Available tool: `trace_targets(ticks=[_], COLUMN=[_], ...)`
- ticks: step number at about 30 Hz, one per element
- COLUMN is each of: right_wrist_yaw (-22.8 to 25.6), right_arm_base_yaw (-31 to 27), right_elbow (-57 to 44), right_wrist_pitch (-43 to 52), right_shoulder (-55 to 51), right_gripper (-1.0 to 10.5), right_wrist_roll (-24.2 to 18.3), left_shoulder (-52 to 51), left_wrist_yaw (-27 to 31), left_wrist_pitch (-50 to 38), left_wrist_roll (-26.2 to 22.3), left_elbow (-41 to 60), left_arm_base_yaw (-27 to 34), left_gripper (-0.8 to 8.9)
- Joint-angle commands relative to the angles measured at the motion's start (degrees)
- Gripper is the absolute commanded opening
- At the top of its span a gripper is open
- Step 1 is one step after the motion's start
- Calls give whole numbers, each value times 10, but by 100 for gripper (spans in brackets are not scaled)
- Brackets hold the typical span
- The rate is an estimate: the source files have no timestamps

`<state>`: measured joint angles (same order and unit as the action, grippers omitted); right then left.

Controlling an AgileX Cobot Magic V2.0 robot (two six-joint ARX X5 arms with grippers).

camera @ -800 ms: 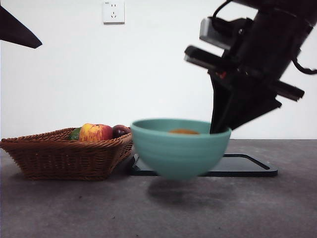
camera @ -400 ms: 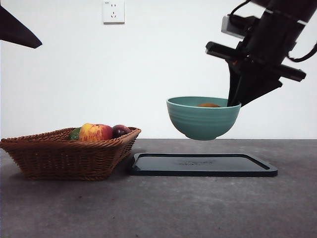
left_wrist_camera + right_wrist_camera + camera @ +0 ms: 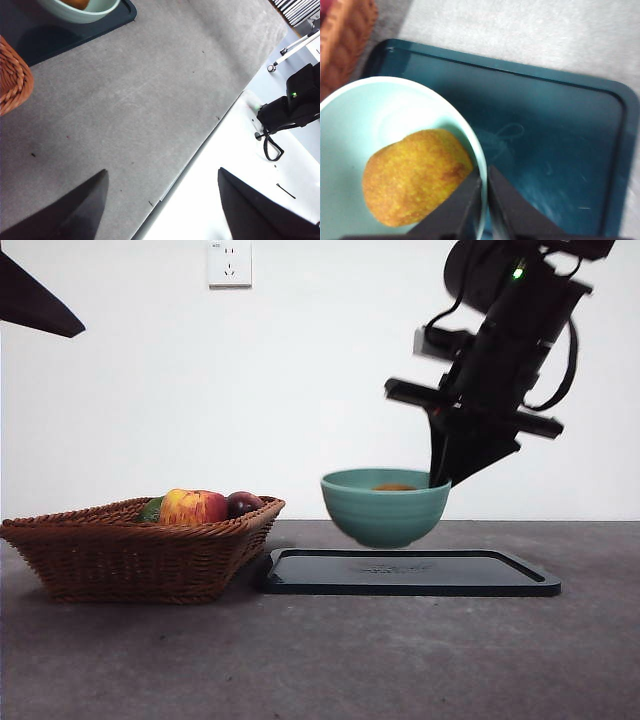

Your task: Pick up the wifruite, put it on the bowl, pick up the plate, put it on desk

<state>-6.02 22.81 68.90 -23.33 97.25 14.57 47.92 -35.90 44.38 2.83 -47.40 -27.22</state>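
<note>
Plain white wall (image 3: pixel 300 380) — one white socket (image 3: pixel 229 262) high up — even light.

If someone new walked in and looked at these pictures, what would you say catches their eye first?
Most striking is the mint-green bowl hanging in the air just above the black tray, the right gripper pinching its rim. Inside the bowl lies the brown fruit. Beside the tray sits a wicker basket with an apple.
</note>
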Motion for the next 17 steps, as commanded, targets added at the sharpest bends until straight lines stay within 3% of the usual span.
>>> trace_targets(ticks=[1,17], right_wrist_yaw=[-2,-2], right_arm_base_yaw=[2,-5], right_elbow=[18,25], right_wrist_pitch=[15,19], right_shoulder=[28,65], right_gripper=[13,17], right_wrist_roll=[-8,-15], left_shoulder=[3,3], left_wrist_yaw=[-2,-2], left_wrist_pitch=[-3,-2], left_wrist_roll=[-7,-7], left_elbow=[-3,-3], left_arm_base_yaw=[-2,-2], left_gripper=[344,344])
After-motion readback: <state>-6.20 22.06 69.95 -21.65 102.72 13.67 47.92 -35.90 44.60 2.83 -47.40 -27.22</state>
